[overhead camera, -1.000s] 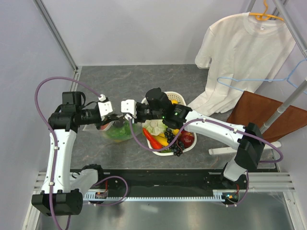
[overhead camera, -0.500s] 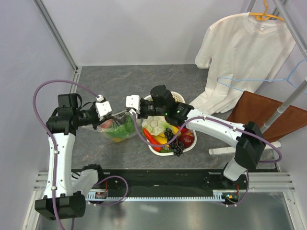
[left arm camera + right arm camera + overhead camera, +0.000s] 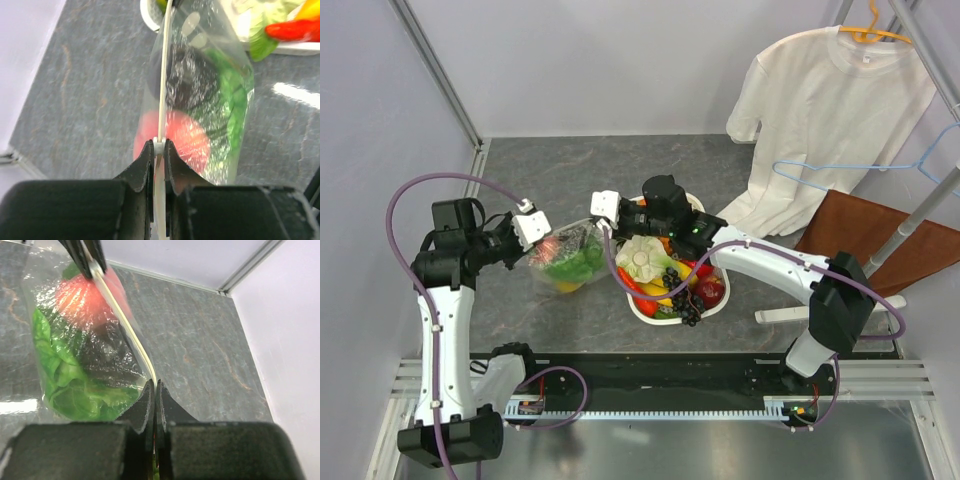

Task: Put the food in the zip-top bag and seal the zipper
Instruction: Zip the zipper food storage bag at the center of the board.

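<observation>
Left wrist view: bag (image 3: pixel 210 100) hung between both arms over the desk (image 3: pixel 75 100), holding lettuce (image 3: pixel 232 95) and red fruit (image 3: pixel 185 142). Zipper (image 3: pixel 163 75) was stretched taut; left pincer (image 3: pixel 158 147) clamped one end, right pincer (image 3: pixel 154 390) the other. Risks: strip slipping free under tension; middle left unsealed, contents spilling.

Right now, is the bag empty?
No, in the left wrist view green lettuce and a red fruit show through the bag.
</observation>
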Tool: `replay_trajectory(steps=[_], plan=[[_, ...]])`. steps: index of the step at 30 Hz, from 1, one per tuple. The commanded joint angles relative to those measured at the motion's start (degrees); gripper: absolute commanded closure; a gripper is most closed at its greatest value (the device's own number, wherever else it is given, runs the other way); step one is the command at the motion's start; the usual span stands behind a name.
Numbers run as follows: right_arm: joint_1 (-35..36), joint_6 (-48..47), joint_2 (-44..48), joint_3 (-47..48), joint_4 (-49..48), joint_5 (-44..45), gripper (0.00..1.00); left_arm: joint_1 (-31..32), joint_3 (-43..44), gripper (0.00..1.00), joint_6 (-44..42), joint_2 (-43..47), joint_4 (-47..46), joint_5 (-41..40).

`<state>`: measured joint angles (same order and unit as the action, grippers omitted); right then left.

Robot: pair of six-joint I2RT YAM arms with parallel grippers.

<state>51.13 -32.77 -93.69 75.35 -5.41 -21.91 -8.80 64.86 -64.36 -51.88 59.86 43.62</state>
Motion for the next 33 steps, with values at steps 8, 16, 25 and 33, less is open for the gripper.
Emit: replay_trajectory(steps=[8, 16, 25, 33], plan=[[-3.85, -1.15, -1.49, 2.26, -5.22, 11.18, 1.0, -2.1, -1.58, 0.98, 2.21, 2.49, -4.39, -20.23], [-4.29, 0.25, -4.04, 4.45, -6.81, 11.72, 1.0, -2.1, -0.52, 0.98, 5.56, 2.31, -6.76, -27.87], [-3.32, 2.89, -2.99, 5.07, -6.72, 3.9, 1.0, -2.1, 0.26, 0.68, 9.33, 4.76, -6.07, -20.08], [-1.74, 4.47, -0.97, 2.26, -7.68, -3.48, 1.0, -2.19, 3.08, 0.22, 16.46, 5.21, -5.36, -0.13]])
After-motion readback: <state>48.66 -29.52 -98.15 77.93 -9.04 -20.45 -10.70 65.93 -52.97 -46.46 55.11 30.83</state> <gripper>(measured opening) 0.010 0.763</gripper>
